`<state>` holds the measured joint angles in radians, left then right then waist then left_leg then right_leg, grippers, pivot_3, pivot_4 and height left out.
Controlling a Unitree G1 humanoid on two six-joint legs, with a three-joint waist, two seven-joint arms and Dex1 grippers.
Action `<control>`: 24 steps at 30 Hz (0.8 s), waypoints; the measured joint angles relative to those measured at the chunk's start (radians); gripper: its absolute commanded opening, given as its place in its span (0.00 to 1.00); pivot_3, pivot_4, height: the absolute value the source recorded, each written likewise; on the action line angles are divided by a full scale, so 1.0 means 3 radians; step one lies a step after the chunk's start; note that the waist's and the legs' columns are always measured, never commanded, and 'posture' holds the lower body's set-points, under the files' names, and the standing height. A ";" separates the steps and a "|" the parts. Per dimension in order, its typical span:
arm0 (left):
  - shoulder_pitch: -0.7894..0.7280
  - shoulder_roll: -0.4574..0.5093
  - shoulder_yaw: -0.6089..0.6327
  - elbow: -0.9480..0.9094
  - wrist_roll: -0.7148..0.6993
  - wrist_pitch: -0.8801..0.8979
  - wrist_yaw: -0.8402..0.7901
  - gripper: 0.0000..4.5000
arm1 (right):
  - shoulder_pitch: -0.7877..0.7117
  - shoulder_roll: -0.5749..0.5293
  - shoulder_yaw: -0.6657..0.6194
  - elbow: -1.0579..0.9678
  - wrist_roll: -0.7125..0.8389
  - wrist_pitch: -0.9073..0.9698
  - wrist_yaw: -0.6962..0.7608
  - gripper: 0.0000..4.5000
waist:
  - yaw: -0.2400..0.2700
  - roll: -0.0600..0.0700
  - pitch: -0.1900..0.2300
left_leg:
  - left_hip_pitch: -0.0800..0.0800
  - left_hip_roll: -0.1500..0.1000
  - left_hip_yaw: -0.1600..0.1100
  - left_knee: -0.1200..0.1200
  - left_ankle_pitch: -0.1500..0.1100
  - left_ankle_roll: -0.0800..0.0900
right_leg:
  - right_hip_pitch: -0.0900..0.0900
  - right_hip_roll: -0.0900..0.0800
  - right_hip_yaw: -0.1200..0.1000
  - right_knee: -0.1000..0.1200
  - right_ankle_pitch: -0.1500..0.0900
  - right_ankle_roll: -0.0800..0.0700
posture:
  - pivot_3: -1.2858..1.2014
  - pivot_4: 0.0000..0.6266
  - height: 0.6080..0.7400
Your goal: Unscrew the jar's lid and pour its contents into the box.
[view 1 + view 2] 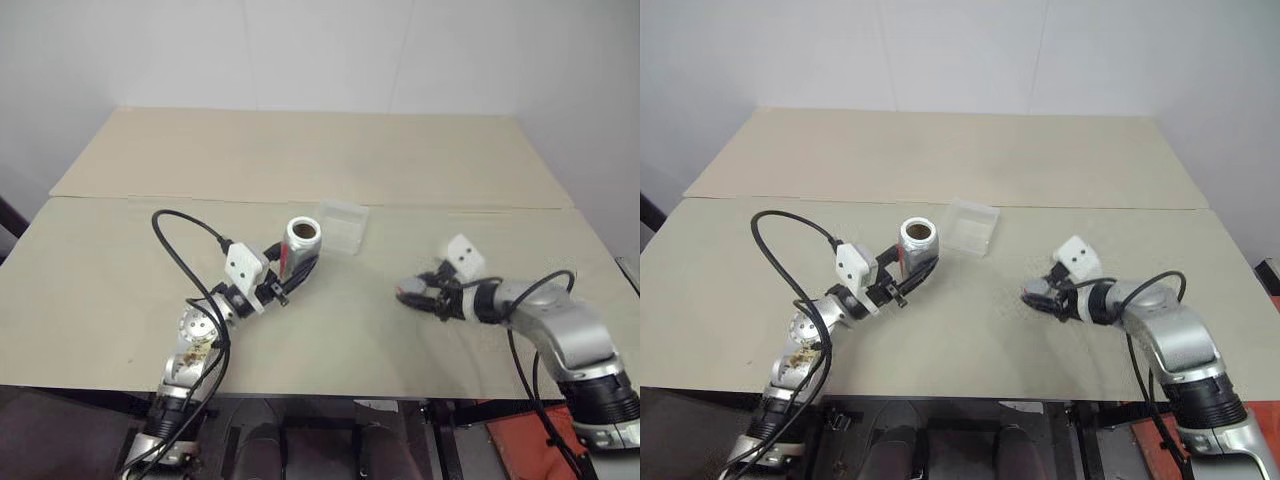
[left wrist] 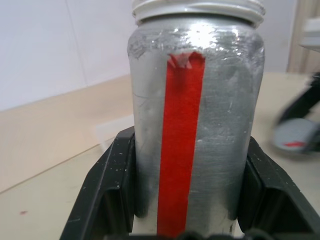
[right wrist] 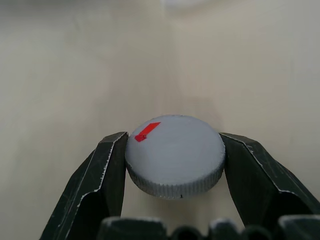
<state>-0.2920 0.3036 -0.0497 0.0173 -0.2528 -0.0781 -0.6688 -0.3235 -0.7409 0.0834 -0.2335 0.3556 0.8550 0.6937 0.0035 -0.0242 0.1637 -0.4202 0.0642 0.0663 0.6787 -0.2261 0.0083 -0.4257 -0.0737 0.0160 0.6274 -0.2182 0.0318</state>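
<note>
Holding the jar (image 1: 301, 243) at frame centre, the left gripper (image 1: 290, 262) pinches its body; long axis tilted, open mouth pointing up and toward the box (image 1: 342, 225) just beyond. The right gripper (image 3: 174, 159) at right pinches the lid (image 3: 174, 155), already off, low over the table (image 1: 120, 280). Next, judged: tipping the mouth over the box.

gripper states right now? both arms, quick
Left gripper: shut on the jar, whose mouth is open, no lid on it.
Right gripper: shut on the lid, held low over the table.
</note>
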 measured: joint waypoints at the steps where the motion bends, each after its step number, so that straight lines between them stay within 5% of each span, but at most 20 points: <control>1: -0.0018 0.0012 0.0010 0.0024 0.0008 0.0005 0.0002 0.47 | 0.0003 -0.0002 0.0003 -0.0048 -0.0007 0.0043 -0.0025 0.61 | -0.0002 0.0000 0.0000 | 0.0000 0.0000 0.0000 0.0000 0.0000 0.0000 | 0.0000 0.0000 0.0000 0.0000 0.0000 0.0000 | 0.52 0.24 1.00; 6: -0.0087 0.0032 0.0027 0.0126 0.0050 0.0003 -0.0002 0.47 | 0.0015 -0.0017 0.0053 -0.0159 -0.0064 0.0250 -0.0105 0.98 | 0.0012 0.0000 0.0000 | 0.0000 -0.0001 0.0000 0.0000 0.0000 0.0000 | 0.0001 0.0000 0.0000 -0.0001 0.0000 0.0000 | 0.52 0.24 1.00; 16: -0.0418 -0.0001 -0.0021 0.0359 0.0274 0.0133 0.0156 0.47 | 0.0021 0.0007 -0.0096 -0.0386 -0.0075 0.0127 -0.0213 0.99 | 0.0023 -0.0001 0.0001 | -0.0001 -0.0002 -0.0001 0.0001 0.0000 0.0000 | 0.0001 0.0000 -0.0001 -0.0002 0.0000 0.0002 | 0.52 0.24 1.00; 24: -0.1466 0.0039 -0.0117 0.1417 0.0955 0.0205 0.0773 0.47 | -0.0095 0.0144 -0.0301 -0.0647 -0.0110 -0.0091 -0.0396 0.99 | 0.0030 -0.0004 0.0002 | -0.0006 -0.0007 -0.0005 0.0001 0.0000 0.0000 | 0.0001 -0.0001 -0.0003 -0.0005 0.0001 0.0006 | 0.52 0.24 1.00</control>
<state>-0.7319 0.3152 -0.0850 0.4423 0.0337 -0.0167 -0.4368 -0.3521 -0.6977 -0.0068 -0.4277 0.3227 0.8277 0.5749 0.0125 -0.0253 0.1643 -0.4219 0.0622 0.0649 0.6790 -0.2260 0.0083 -0.4254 -0.0739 0.0152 0.6258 -0.2180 0.0335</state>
